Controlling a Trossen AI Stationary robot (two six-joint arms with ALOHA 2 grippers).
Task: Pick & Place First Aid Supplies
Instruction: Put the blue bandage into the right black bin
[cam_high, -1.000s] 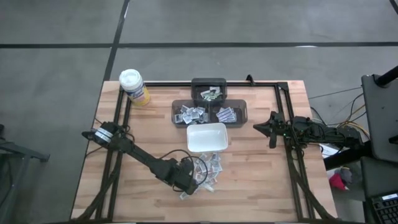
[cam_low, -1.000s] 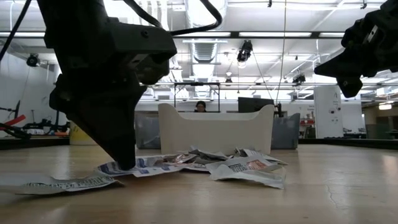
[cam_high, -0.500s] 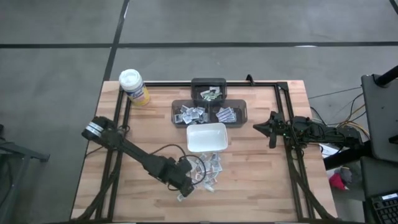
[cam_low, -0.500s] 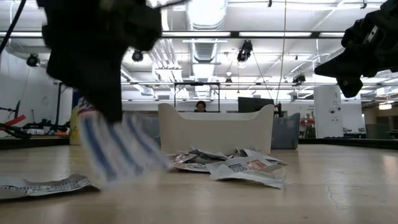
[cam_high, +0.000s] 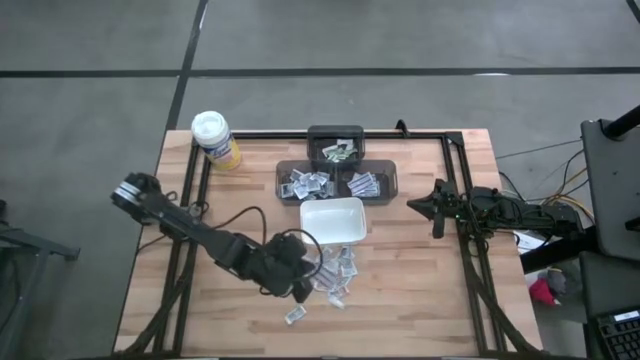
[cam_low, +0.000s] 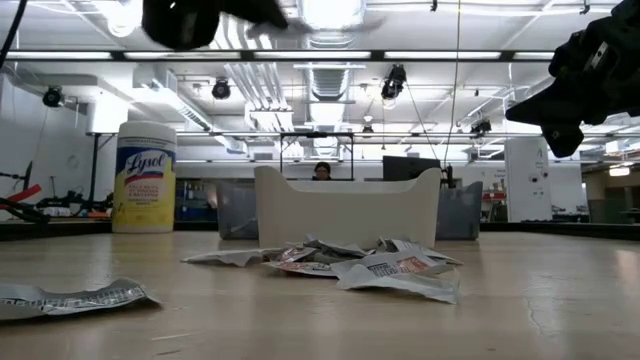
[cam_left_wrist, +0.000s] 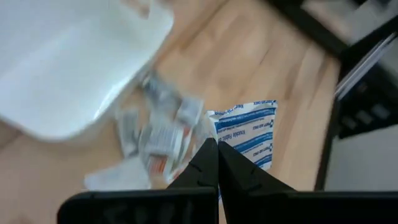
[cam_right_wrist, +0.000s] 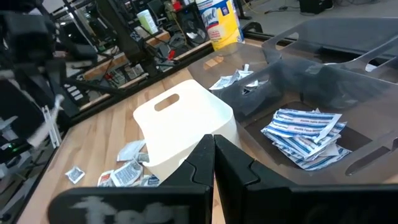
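Note:
The first aid supplies lie as a loose pile of small packets (cam_high: 336, 274) on the wood just in front of the white dish (cam_high: 333, 221). One stray packet (cam_high: 295, 315) lies nearer the front edge. My left gripper (cam_high: 299, 290) hangs above the pile's left side, shut on a white packet with blue stripes (cam_left_wrist: 249, 132). My right gripper (cam_high: 422, 205) waits shut at the table's right side, touching nothing. In the low view, the left arm's body (cam_low: 200, 15) shows at the top. My left gripper pinches the blue-striped packet between its two fingertips, at an edge near one corner (cam_left_wrist: 225, 135). The fingers slant down and forward, and the rest of the packet sticks out beyond them. The packet is lifted clear of the table and the pile.
Dark trays (cam_high: 337, 172) holding sorted packets stand behind the dish. A yellow canister with a white lid (cam_high: 215, 138) stands at the back left. A black rail frame (cam_high: 460, 190) runs along the table's far and side edges. Bare wood lies left of the pile.
My left gripper has risen from the tabletop at the pile's left edge and tipped toward level, staying shut. The blue-striped packet has come up with it, first swinging below the fingers, and is now lifted clear and out of the low view. The stray packet has stayed where it was.

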